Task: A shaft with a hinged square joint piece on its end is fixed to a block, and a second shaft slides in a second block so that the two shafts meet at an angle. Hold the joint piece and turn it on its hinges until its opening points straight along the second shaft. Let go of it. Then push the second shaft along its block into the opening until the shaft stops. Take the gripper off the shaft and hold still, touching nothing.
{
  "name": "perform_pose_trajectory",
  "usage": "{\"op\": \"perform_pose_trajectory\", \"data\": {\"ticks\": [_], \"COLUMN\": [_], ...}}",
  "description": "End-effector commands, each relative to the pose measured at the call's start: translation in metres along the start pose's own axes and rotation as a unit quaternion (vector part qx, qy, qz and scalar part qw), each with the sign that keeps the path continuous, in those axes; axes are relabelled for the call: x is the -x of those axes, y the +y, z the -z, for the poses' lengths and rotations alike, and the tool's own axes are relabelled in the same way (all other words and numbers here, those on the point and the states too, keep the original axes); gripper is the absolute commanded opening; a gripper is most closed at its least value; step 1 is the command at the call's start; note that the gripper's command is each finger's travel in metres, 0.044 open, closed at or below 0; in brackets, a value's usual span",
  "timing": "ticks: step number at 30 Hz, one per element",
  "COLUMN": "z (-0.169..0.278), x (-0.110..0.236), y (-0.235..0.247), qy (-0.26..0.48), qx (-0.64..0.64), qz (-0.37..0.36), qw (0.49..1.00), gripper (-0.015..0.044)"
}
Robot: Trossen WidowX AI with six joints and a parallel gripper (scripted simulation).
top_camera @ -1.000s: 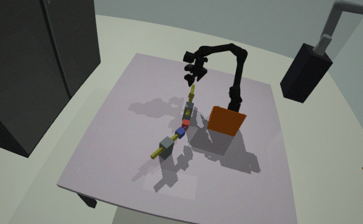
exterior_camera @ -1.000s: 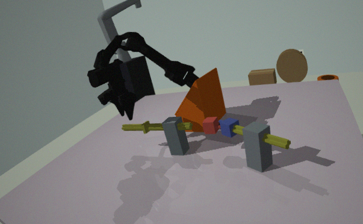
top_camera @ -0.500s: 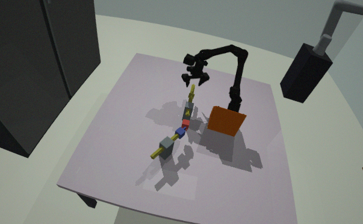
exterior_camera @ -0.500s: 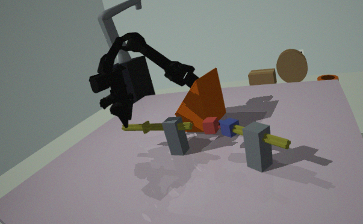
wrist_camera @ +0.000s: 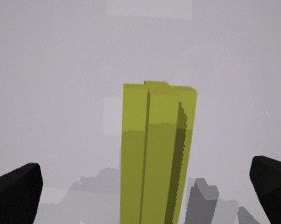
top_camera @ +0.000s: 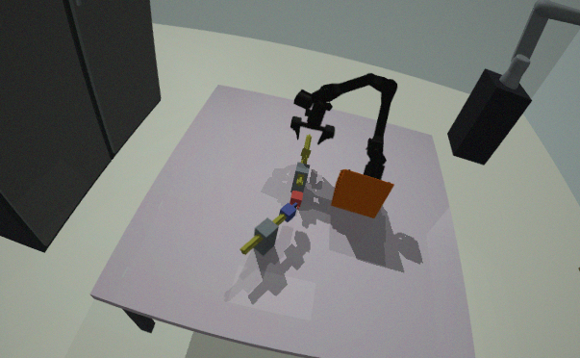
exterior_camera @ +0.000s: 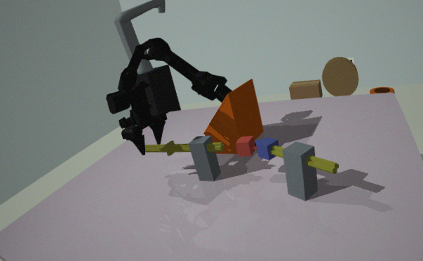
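Note:
My gripper [top_camera: 313,131] [exterior_camera: 149,139] [wrist_camera: 149,173] is open, with its fingers on either side of the free end of the yellow sliding shaft [top_camera: 307,145] [exterior_camera: 169,148] [wrist_camera: 153,169]; I cannot tell whether they touch it. This shaft has a small cross piece and runs through a grey block [top_camera: 301,175] [exterior_camera: 204,158]. Past the block is the red joint piece [top_camera: 297,196] [exterior_camera: 245,145], hinged to a blue piece [top_camera: 289,210] [exterior_camera: 266,147] on the fixed yellow shaft [top_camera: 248,246] [exterior_camera: 321,164]. The fixed shaft sits in a second grey block [top_camera: 265,235] [exterior_camera: 299,170].
An orange wedge [top_camera: 359,192] [exterior_camera: 237,116] stands close beside the blocks, in front of the arm's base. Everything rests on a pale table [top_camera: 203,159] [exterior_camera: 348,133]. Off the table are a dark cabinet [top_camera: 44,96], a black box [top_camera: 487,115], a brown box [exterior_camera: 305,89] and a round disc [exterior_camera: 339,76].

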State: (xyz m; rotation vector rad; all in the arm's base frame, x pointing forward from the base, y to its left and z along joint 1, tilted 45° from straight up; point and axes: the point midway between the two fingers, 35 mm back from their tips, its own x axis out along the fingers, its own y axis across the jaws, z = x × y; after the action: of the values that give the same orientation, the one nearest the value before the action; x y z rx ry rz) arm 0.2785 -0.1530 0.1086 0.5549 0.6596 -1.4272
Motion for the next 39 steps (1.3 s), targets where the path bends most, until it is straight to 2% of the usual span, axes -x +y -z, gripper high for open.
{"op": "perform_pose_trajectory", "data": {"ticks": [1,24,37,39], "z": [0.000,0.001,0.001,0.001], "x": [-0.002,-0.031,-0.031,-0.031], "y": [-0.001,-0.001,-0.001,-0.001], "qy": [0.001,0.000,0.000,0.000], "qx": [-0.026,-0.027,-0.027,-0.027], "qz": [-0.002,-0.001,-0.001,-0.001], "qw": [1.000,1.000,1.000,1.000], "gripper": [0.0440,0.0440,0.0102,0.0102]}}
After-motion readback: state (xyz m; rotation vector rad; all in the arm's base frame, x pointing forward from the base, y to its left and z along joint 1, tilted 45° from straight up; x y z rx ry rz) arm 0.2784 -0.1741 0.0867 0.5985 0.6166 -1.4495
